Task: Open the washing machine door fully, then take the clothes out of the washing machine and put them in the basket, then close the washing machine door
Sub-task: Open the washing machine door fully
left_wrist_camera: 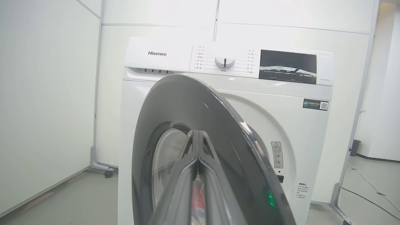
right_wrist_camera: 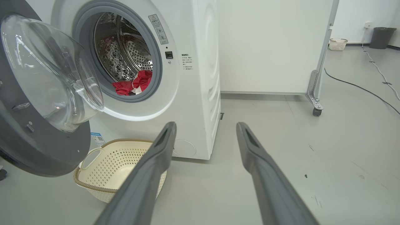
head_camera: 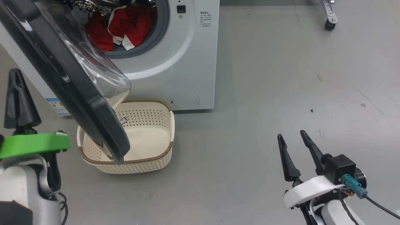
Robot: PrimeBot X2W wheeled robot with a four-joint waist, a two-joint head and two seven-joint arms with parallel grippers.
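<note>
Left tool (left_wrist_camera: 197, 133) closed, perhaps touching door (left_wrist_camera: 187, 103).

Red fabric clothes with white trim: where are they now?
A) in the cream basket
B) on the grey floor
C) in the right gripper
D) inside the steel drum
D: the red fabric clothes with white trim lie in the drum of the white front-loading washing machine; the cream perforated plastic basket shows none and the right gripper stands open, empty.
</note>
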